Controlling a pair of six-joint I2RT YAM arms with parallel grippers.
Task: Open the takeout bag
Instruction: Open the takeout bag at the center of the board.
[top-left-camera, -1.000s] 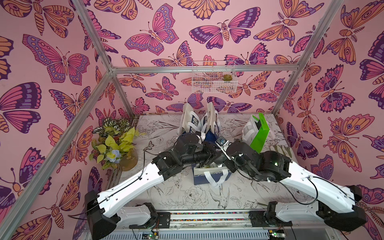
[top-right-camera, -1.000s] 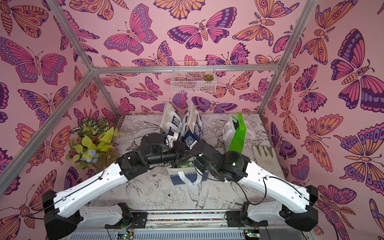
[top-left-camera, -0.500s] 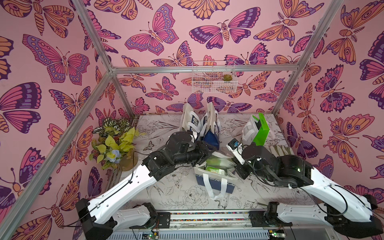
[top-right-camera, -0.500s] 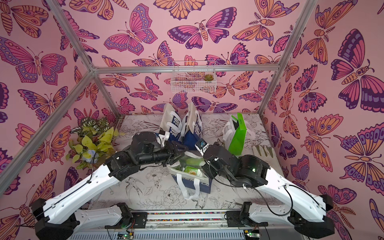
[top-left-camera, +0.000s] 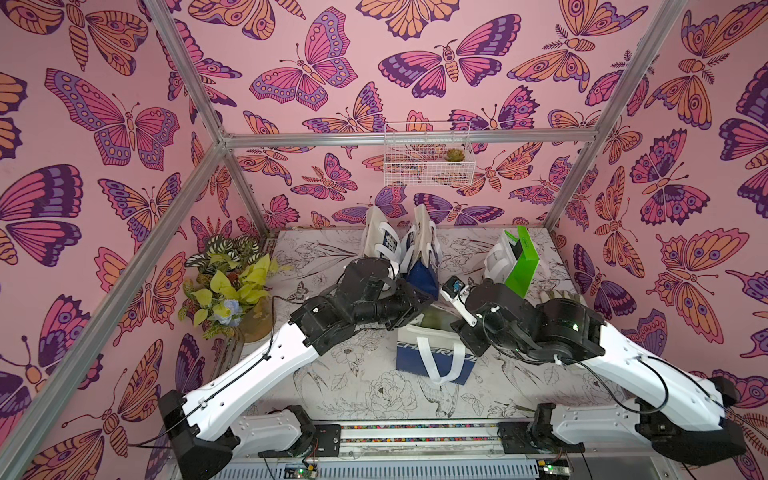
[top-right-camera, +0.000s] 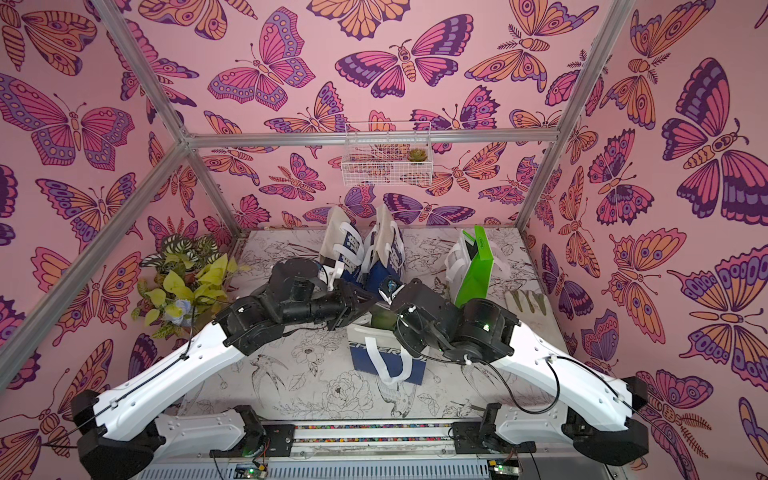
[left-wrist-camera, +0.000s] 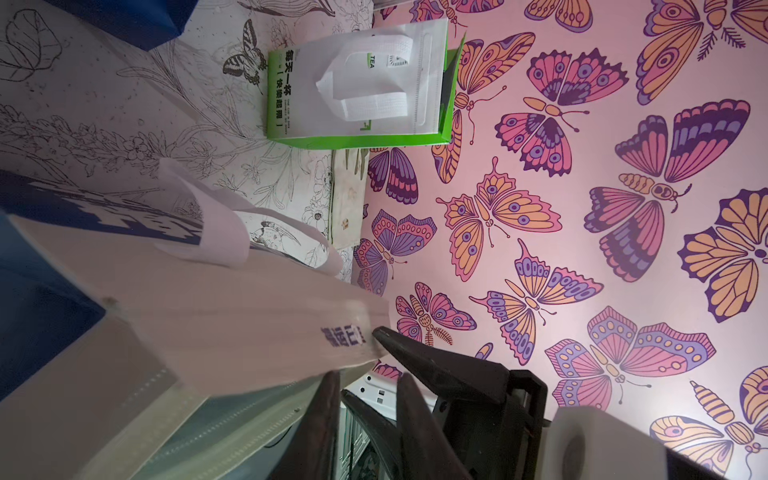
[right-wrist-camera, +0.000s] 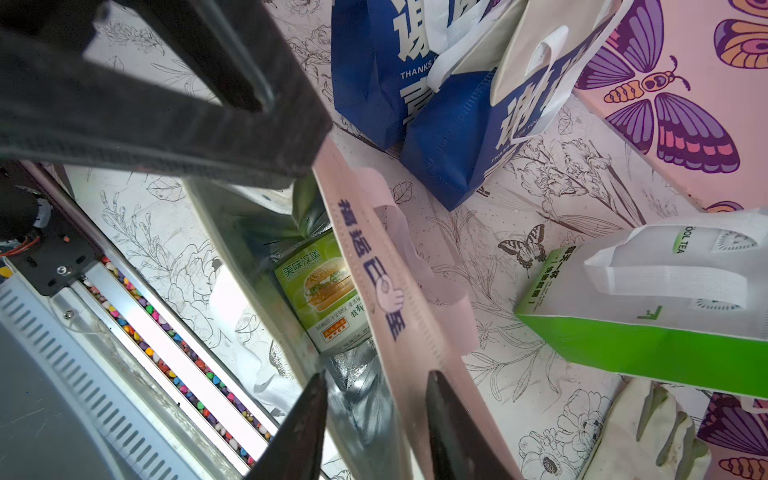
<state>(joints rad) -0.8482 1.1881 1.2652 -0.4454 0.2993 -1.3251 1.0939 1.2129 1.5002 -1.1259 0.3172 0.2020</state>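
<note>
Vase (top-left-camera: 257, 322): is standing at the left edge of the table (top-left-camera: 332, 386) and is holding one leafy plant (top-left-camera: 226, 282).
Left back bag (top-left-camera: 380, 245): is standing at the back wall; its contents are not showing.
Right back bag (top-left-camera: 424, 257): is leaning beside it; its contents are not showing either.
Wire basket (top-left-camera: 428, 174): is hanging on the back wall above them, carrying one small succulent (top-left-camera: 453, 155).
Takeout bag (top-left-camera: 432, 357): is standing upright mid-table, in front of the back bags and between the two grippers. Its mouth is gaping, showing a green-labelled burger pack (right-wrist-camera: 324, 286) against silver lining (right-wrist-camera: 353, 370).
Green bag (top-left-camera: 519, 266): is standing to the right with its mouth open; what it holds I cannot tell.
Glove (top-right-camera: 525, 301): is lying flat just right of the green bag.
Counts: four bags, two grippers, one vase, one basket, one burger pack.
Takeout bag's look: blue body with white lettering, off-white top band with blue characters, and a white loop handle drooping down the front.
Left gripper (left-wrist-camera: 366, 374): is sitting at the top band's end with the jaws narrowly apart; whether it is pinching the band I cannot tell.
Right gripper (right-wrist-camera: 377, 374): is straddling the far top band with the jaws apart, not clamping.
</note>
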